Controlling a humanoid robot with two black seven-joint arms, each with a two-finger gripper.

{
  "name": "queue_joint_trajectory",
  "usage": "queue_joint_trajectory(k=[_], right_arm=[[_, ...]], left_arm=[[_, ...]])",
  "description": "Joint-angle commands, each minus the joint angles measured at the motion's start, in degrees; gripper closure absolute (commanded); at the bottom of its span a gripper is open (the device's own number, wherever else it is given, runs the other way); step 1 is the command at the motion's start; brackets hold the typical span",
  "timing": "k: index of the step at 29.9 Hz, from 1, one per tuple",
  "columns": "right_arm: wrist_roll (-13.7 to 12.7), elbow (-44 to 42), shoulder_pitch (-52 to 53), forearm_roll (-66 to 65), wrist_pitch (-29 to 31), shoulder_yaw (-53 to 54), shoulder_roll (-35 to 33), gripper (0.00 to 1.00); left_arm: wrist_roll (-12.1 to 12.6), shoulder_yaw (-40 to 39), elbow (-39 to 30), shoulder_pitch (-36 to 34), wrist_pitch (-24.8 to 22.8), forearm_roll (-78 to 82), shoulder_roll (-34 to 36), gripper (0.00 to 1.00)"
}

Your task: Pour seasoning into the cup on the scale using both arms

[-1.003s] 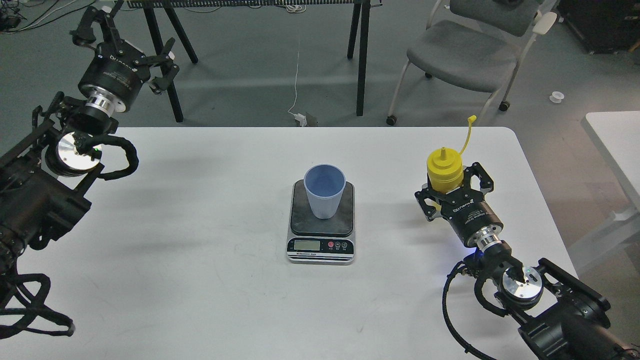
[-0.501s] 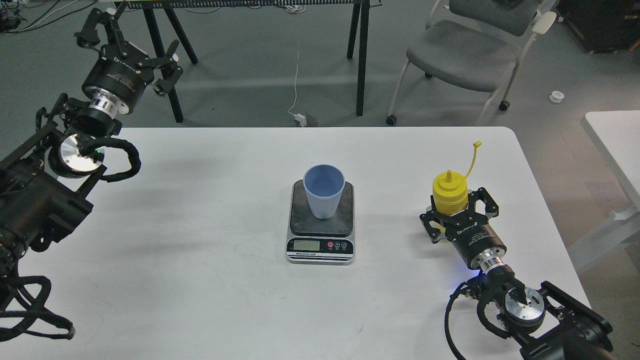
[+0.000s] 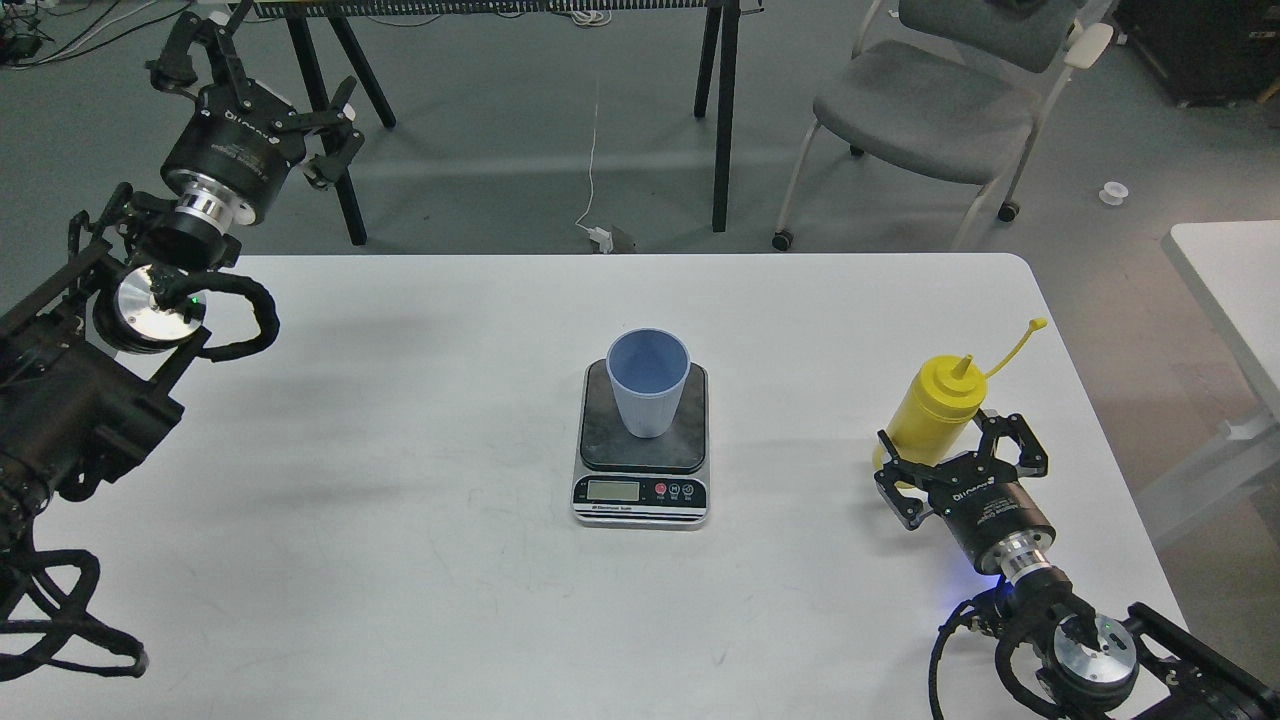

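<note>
The yellow seasoning bottle (image 3: 938, 402) stands on the white table (image 3: 400, 560) at the right and leans right, its tethered cap (image 3: 1038, 324) hanging out to the right. My right gripper (image 3: 948, 445) is open, with its fingers spread wide on either side of the bottle's lower part. The light-blue cup (image 3: 648, 385) stands upright on the dark platform of the scale (image 3: 642, 440) at the table's middle. My left gripper (image 3: 262, 72) is open and empty, raised beyond the table's far left corner.
A grey chair (image 3: 930, 110) and black table legs (image 3: 725, 110) stand on the floor behind the table. A second white table (image 3: 1235, 280) is at the right. The right table edge runs close to the bottle.
My right arm has moved down and back toward the near right. The bottle went from lifted to standing on the table, and the fingers have spread wider. The left arm barely moved.
</note>
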Motion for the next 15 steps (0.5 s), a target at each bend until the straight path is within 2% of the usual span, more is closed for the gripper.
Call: queue_joint_trajectory(k=[1, 5, 8, 13, 15], right_arm=[[0.0, 2.6, -3.6, 0.0, 0.0, 0.8, -2.2, 0.01], [0.0, 7.7, -9.5, -0.1, 0.0, 1.7, -5.9, 0.01], [0.1, 10.8, -12.4, -0.1, 0.0, 3.4, -11.7, 0.01], [0.1, 9.6, -11.2, -0.4, 0.0, 7.5, -20.8, 0.01], [0.1, 6.8, -7.0, -0.7, 0.0, 9.6, -22.8, 0.0]], left_arm=[[0.0, 0.0, -0.1, 0.1, 0.0, 0.0, -0.1, 0.0], [-0.1, -0.1, -1.2, 0.2, 0.0, -0.1, 0.2, 0.0], [-0.1, -0.1, -1.6, 0.3, 0.0, -0.1, 0.6, 0.01], [-0.3, -0.4, -1.6, 0.7, 0.0, -0.2, 0.9, 0.01], [-0.3, -0.4, -1.6, 0.8, 0.0, -0.3, 0.8, 0.0]])
